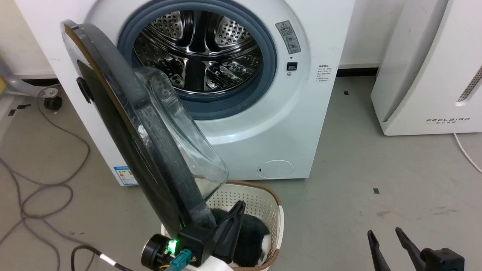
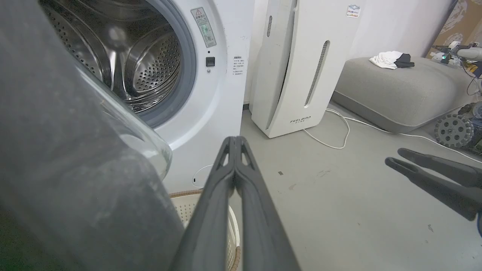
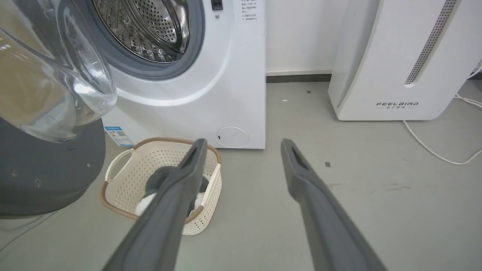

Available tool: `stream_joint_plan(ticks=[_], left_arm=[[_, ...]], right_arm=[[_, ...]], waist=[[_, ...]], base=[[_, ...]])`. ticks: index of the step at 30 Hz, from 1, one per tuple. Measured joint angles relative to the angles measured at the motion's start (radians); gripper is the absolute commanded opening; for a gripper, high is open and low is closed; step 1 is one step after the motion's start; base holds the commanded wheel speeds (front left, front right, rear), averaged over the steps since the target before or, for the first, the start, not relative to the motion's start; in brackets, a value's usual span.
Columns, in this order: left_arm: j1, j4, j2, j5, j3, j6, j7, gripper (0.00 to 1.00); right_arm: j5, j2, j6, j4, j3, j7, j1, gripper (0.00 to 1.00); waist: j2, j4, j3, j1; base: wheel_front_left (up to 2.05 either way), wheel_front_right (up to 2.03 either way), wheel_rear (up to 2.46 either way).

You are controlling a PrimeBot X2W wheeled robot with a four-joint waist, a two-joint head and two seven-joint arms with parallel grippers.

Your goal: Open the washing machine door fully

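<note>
Jaws pressed together just right of the half-open washing machine door [image 1: 150,150], the left gripper [image 1: 236,210] may slip off its rim mid-push; the right gripper [image 1: 386,235] gapes wide.

Basket [image 1: 260,199] before washer [image 1: 290,124], beside door [image 1: 162,165]; purifier [image 1: 425,75] right of washer.

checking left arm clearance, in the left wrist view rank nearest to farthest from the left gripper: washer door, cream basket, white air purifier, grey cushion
1. Round black glass-windowed washing machine door, beside the left gripper, view's left.
2. Cream perforated plastic basket, just beneath it.
3. Tall white air purifier, across the floor.
4. Grey fabric cushion, far right, beyond the purifier.
</note>
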Motion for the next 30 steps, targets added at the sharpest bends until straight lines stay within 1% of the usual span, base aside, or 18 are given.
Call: stream_joint_plan(ticks=[5,14,22,26,30], left_arm=[[0.009,-0.017,0.002,0.004,0.008,0.027,0.000,0.00],[0.101,-0.132,0.023,0.006,0.029,0.085,0.019,0.00],[0.168,-0.198,0.027,0.004,0.051,0.130,0.034,0.00],[0.184,-0.214,0.033,0.004,0.081,0.156,0.033,0.00],[0.195,-0.221,0.052,0.007,0.119,0.181,0.030,0.00]], right_arm=[[0.000,0.000,0.000,0.002,0.000,0.002,0.000,1.00],[0.009,0.000,0.000,0.014,-0.003,0.010,0.001,1.00],[0.010,0.000,0.000,0.017,-0.006,0.017,0.002,1.00],[0.010,0.000,0.000,0.021,-0.006,0.019,0.002,1.00],[0.012,0.000,0.000,0.024,-0.011,0.019,0.002,1.00]], waist=[[0.0000,0.007,0.003,0.0000],[0.0000,0.042,0.000,0.0000],[0.0000,0.107,-0.002,0.0000],[0.0000,0.146,-0.002,0.0000],[0.0000,0.183,-0.002,0.0000]], base=[[0.00,0.00,0.00],[0.00,0.00,0.00],[0.00,0.00,0.00],[0.00,0.00,0.00],[0.00,0.00,0.00]])
